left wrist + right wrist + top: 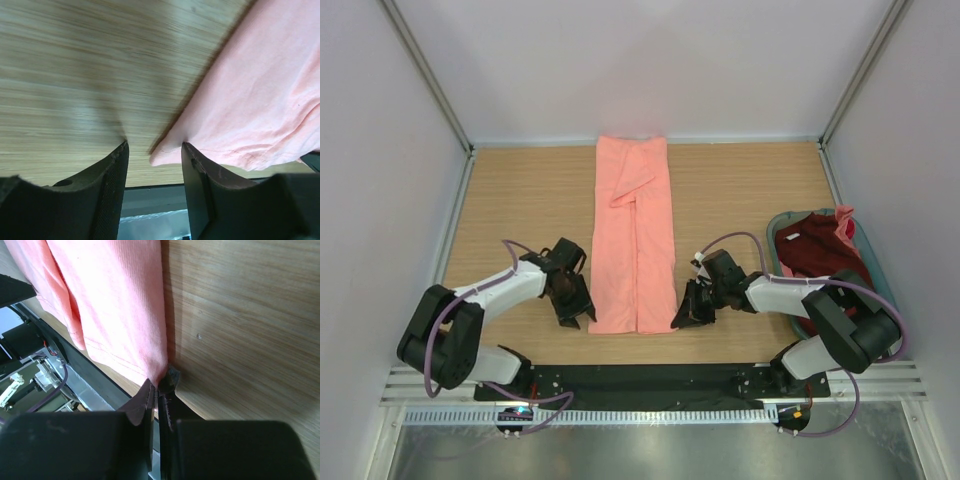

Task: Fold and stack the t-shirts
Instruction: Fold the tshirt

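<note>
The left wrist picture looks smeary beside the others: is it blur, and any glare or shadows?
Left wrist view: the wooden table is streaked with blur and carries a pale glare patch; right wrist view: crisp grain, the salmon-pink trousers throwing a dark shadow along their edge; top view: even, soft light.

The right arm (790, 292) hides the basket's (782, 222) near side; the pink trousers' near right corner vanishes inside the right gripper (159, 383).
</note>
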{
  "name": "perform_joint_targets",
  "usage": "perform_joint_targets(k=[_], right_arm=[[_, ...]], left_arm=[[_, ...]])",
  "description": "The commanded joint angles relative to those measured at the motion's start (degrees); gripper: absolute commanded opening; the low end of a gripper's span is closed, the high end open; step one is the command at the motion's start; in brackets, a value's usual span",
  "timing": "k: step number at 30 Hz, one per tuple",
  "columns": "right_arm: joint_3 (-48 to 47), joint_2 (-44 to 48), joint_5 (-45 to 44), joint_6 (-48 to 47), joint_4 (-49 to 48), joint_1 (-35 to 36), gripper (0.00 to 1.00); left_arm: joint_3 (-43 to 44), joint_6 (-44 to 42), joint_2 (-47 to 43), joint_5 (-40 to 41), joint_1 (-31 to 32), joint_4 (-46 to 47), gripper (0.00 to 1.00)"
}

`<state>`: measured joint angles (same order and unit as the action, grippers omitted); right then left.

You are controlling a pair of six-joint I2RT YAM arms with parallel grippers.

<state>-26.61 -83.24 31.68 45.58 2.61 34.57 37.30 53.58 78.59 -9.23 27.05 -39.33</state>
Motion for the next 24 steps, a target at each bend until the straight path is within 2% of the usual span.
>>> perform_joint_targets(k=[1, 8, 13, 14, 15, 24], right_arm=[[-0.28, 0.54, -2.94, -2.08, 3.28, 0.41, 0.01], [-0.02, 0.71, -3.12, -2.16, 3.36, 0.41, 0.01], [-0.28, 0.45, -3.03, -2.25, 3.36, 0.33, 0.01], [-0.28, 0.28, -3.03, -2.34, 3.45, 0.41, 0.01], [-0.37, 0.27, -2.94, -2.51, 3.45, 0.33, 0.01], [-1.60, 3.60, -3.29, -4.54, 9.16, 0.41, 0.01]], left_arm=[[-2.32, -0.15, 3.94, 2.03, 2.56, 6.54, 0.48], [-3.19, -0.14, 6.58, 1.85, 3.80, 9.36, 0.42], [-3.81, -0.58, 7.28, 2.47, 3.89, 10.33, 0.21], [-3.64, -0.76, 7.46, 2.64, 3.80, 10.33, 0.08], [-3.46, -1.20, 7.63, 2.99, 3.80, 10.07, 0.00], [-3.54, -0.59, 2.98, 3.96, 5.29, 4.10, 0.00]])
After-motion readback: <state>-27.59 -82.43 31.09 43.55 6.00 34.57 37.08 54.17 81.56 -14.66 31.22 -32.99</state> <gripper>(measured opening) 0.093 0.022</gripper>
